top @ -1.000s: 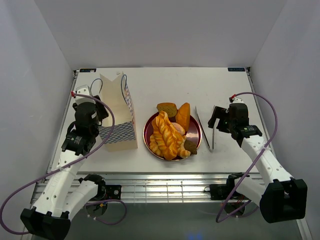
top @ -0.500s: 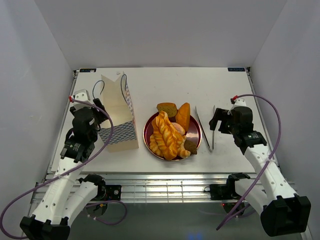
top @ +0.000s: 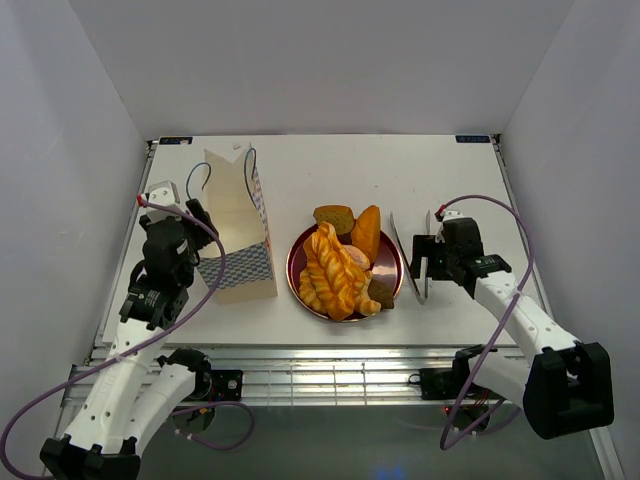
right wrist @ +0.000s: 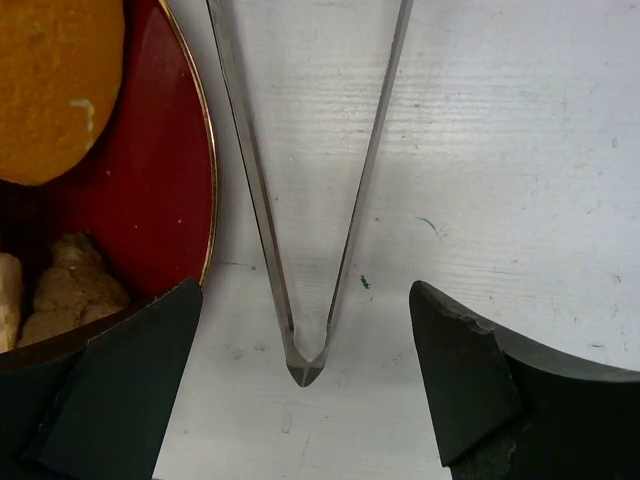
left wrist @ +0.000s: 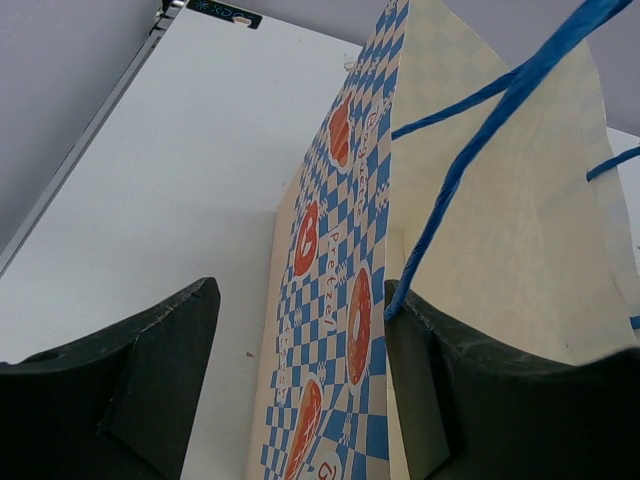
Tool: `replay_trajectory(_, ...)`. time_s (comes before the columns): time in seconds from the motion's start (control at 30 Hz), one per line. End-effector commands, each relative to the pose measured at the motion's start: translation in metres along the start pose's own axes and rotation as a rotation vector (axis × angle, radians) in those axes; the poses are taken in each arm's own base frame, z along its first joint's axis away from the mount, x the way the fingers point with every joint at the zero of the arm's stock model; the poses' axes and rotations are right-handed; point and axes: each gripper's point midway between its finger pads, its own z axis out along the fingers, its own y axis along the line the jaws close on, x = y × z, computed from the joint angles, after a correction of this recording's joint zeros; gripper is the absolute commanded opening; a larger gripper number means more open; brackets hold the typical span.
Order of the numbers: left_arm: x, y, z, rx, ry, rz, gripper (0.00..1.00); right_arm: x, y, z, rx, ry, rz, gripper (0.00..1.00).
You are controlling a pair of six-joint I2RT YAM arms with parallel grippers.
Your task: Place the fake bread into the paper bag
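Observation:
The fake bread sits on a round dark-red plate (top: pixel 392 277): a long twisted braid (top: pixel 335 272), an orange oval roll (top: pixel 366 233) and a brown chunk (top: pixel 334 216). The paper bag (top: pixel 238 235) stands upright left of the plate. My left gripper (top: pixel 203 222) is open, its fingers astride the bag's checkered side wall (left wrist: pixel 345 300); one finger (left wrist: pixel 470 400) is inside the mouth by a blue cord handle (left wrist: pixel 470 150). My right gripper (top: pixel 425 258) is open, its fingers either side of the closed end of metal tongs (right wrist: pixel 305 355) lying on the table right of the plate (right wrist: pixel 150 200).
The tongs (top: pixel 400 240) lie in a V just beside the plate rim. An orange roll (right wrist: pixel 50 90) and a pale lumpy piece (right wrist: pixel 75 290) show at the plate's edge in the right wrist view. White walls close in the table on three sides.
My right gripper has moved left and down over the tongs' closed end. My left gripper has shifted slightly and stays at the bag's wall.

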Motion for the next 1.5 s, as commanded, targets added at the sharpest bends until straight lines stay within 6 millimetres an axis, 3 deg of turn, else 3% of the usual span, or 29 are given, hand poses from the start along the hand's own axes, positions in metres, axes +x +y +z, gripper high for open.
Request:
replay_trajectory(0.0, 0.010, -0.001, -0.001, 0.019, 0.027, 0.023, 0.76, -0.014, -0.002, 0.005, 0.034, -0.004, -0.040, 0.90)
replay_trajectory(0.4, 0.008, -0.006, -0.003, 0.049, 0.022, 0.023, 0.76, -0.001, -0.001, 0.029, 0.036, 0.075, -0.056, 0.90)
replay_trajectory(0.7, 0.006, -0.008, -0.004, 0.065, 0.017, 0.024, 0.76, -0.010, 0.002, 0.052, 0.038, 0.065, -0.045, 0.90)
replay_trajectory(0.93, 0.005, -0.009, -0.004, 0.071, 0.013, 0.027, 0.76, -0.017, -0.006, 0.069, 0.118, 0.050, -0.034, 0.90)
replay_trajectory(1.17, 0.005, -0.011, -0.004, 0.082, 0.013, 0.028, 0.76, -0.030, 0.006, 0.079, 0.074, -0.025, -0.005, 0.91)
replay_trajectory(1.37, 0.006, -0.014, -0.004, 0.096, 0.019, 0.029, 0.76, -0.019, 0.007, 0.084, 0.072, -0.026, 0.006, 1.00)
replay_trajectory(1.47, 0.005, -0.013, -0.004, 0.095, 0.017, 0.028, 0.76, -0.013, 0.007, 0.088, 0.072, -0.008, 0.003, 0.93)
